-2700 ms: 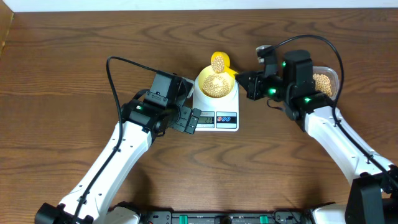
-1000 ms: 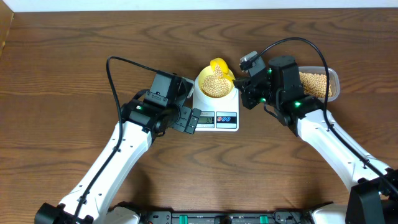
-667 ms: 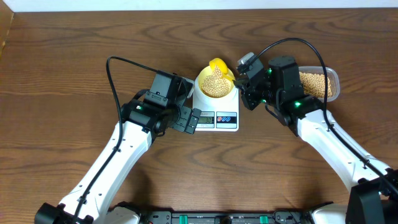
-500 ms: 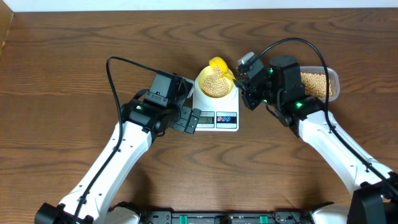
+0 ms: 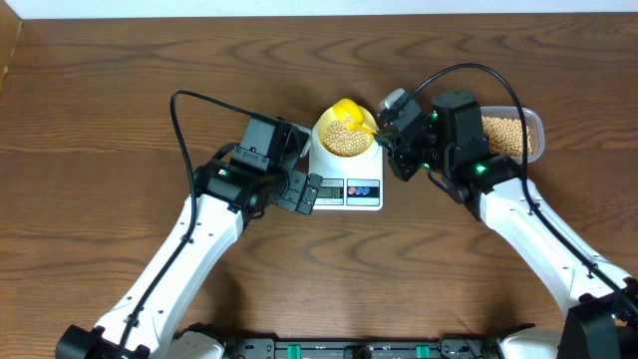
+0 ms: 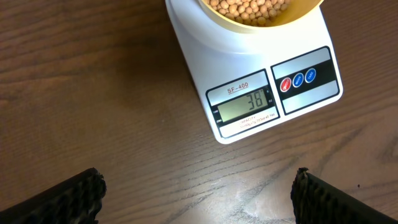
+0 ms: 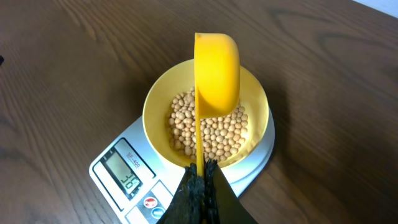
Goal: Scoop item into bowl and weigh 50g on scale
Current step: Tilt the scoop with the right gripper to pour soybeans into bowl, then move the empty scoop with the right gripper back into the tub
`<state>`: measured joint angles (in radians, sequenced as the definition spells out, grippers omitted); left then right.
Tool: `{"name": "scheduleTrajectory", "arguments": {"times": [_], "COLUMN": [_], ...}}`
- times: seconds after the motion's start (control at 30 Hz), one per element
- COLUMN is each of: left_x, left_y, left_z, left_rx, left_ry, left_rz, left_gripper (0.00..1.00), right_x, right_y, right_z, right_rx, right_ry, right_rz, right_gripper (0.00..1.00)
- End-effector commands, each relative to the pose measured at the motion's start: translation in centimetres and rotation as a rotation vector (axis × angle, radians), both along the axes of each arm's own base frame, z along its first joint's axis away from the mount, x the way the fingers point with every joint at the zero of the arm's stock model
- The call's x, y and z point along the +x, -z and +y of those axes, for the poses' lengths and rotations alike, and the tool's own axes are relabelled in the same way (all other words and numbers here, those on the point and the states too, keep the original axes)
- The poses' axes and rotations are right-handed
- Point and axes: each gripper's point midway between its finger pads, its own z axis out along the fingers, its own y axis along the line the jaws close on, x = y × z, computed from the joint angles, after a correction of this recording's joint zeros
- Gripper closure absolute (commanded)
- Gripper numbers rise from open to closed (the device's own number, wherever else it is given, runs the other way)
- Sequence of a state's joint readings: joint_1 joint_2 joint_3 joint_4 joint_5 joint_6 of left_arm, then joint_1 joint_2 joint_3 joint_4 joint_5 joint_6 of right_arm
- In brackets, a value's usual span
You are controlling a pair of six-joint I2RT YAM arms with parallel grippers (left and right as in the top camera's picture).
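Brown wood table (image 5: 100,100) holds one white scale (image 6: 249,56) with one yellow bowl (image 7: 155,106) of beans (image 7: 211,134) on it. One clear tub (image 5: 513,135) sits off to the right. The right gripper (image 7: 200,186) pinches one yellow scoop (image 7: 216,74) by its handle, tipped over the bowl. The left gripper (image 6: 199,199) has its fingers (image 6: 62,199) far apart and holds nothing, near the scale.

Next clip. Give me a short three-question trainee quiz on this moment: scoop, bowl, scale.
1. True or false: the right gripper holds the yellow scoop tipped over the bowl of beans.
2. In the left wrist view, the scale display reads: A) 38 B) 50 C) 0
3. Fill in: the left gripper has its jaws ____.
Key: 1 true; 2 A; 3 open.
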<state>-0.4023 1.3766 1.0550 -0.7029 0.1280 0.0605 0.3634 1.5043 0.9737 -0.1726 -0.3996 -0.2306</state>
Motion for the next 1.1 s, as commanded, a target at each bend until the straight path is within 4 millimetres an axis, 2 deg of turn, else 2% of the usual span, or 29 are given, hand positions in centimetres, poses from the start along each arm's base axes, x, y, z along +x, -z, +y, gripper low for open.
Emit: {"name": "scheduleTrajectory", "arguments": {"times": [0.0,0.3,0.57,0.73,0.9,1.07], "left_x": [0.0,0.0,0.0,0.0,0.0,0.0], "left_y": [-0.1,-0.1,-0.1,-0.1,-0.1,-0.1], "left_z": [0.0,0.0,0.0,0.0,0.0,0.0], "left_rx": [0.010,0.010,0.010,0.010,0.010,0.010], "left_ry": [0.012,0.012,0.012,0.012,0.012,0.012], "left_rz": [-0.006,-0.006,-0.006,-0.006,-0.006,-0.006], "left_gripper": [0.02,0.02,0.02,0.02,0.02,0.02], "right_x": [-0.1,0.4,0.6,0.8,0.8,0.6], "right_y": [-1.4,-1.2,-1.2,-1.6,-1.2,-1.3], "right_z": [0.3,-0.4,-0.6,0.0,0.5,0.9], "right_rx": [0.000,-0.043,-0.096,-0.151,-0.287,-0.264], "right_ry": [-0.034,0.001,-0.037,-0.067,-0.082,-0.053], "right_rz": [-0.053,-0.076,-0.129,-0.205,-0.282,-0.260], "right_gripper": [0.99,0.99,0.99,0.99,0.99,0.99]}}
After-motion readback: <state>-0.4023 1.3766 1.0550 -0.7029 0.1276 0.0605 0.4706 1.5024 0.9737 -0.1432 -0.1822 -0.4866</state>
